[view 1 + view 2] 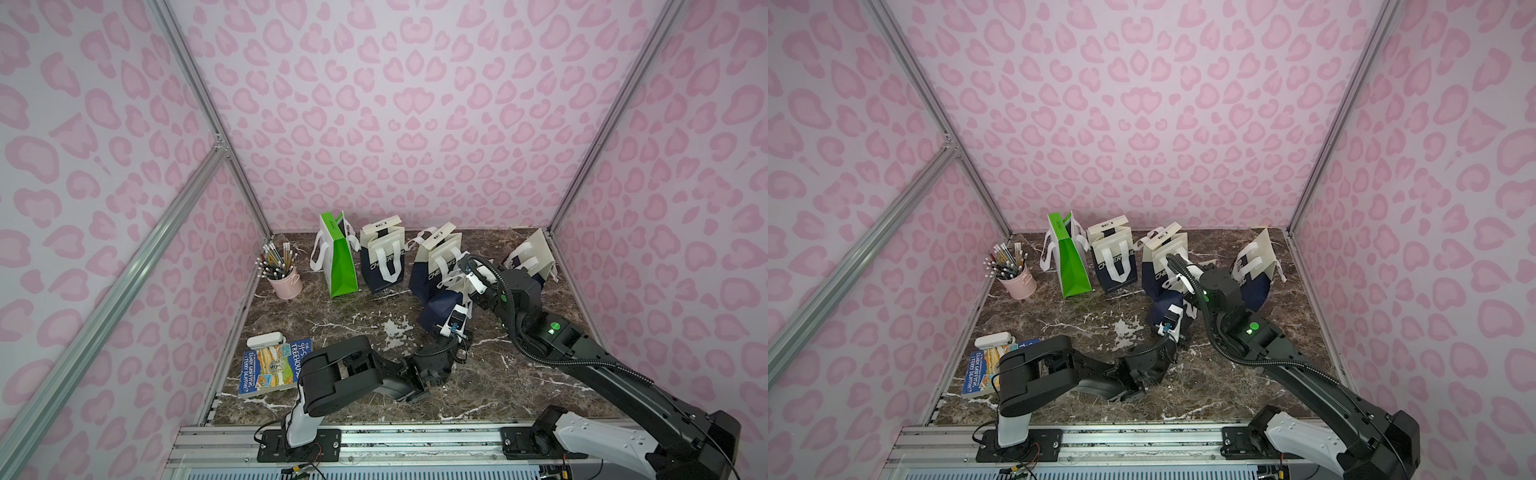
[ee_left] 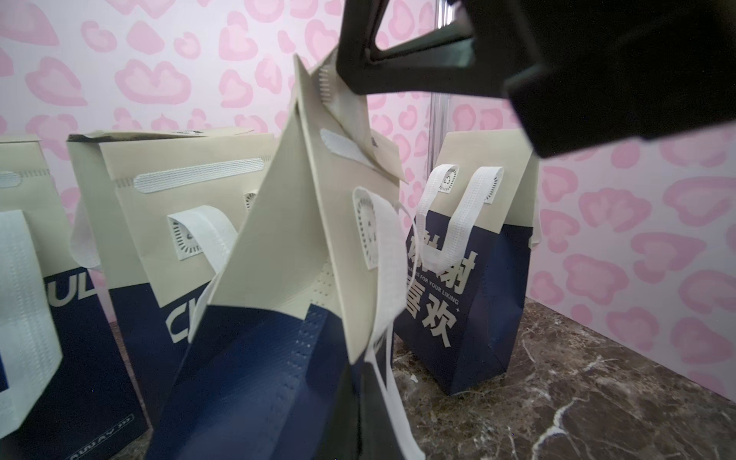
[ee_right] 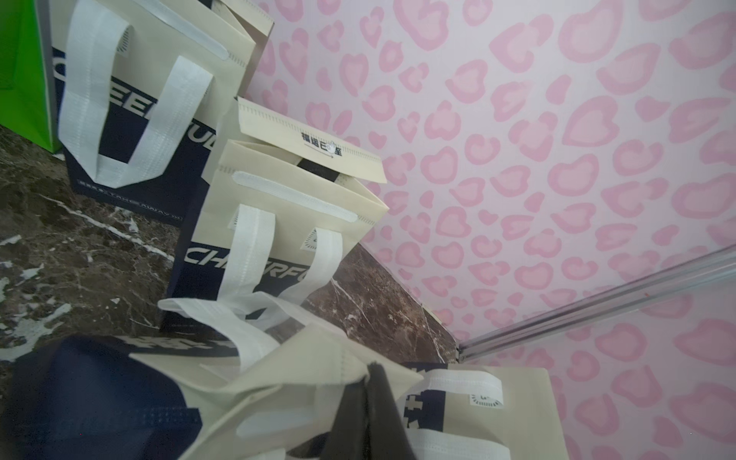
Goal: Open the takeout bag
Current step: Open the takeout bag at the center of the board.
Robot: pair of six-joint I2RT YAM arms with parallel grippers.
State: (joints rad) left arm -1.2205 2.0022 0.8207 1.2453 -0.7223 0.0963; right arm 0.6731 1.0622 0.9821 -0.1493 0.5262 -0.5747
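**Flap gripped, bag not yet open**

Your right gripper [image 3: 371,374] has its jaws together on the cream flap [image 2: 350,115] at the top of the bag [image 2: 278,247]. Your left gripper [image 1: 454,322] is clamped low on the same bag, at the navy part. So the hold is made, I judge, but the opening is only at its start. The white fastening strip [image 2: 344,149] shows uncovered under the flap, and the mouth looks pinched flat. You have left to pull the flap away and spread the mouth.

The bag is tilted, cream above and navy below, with one white handle [image 2: 382,247] hanging loose. It is on the table [image 1: 353,316], a little off centre toward 2 o'clock. The other bags [image 1: 382,257] stand along the back, from 11 to 2 o'clock.
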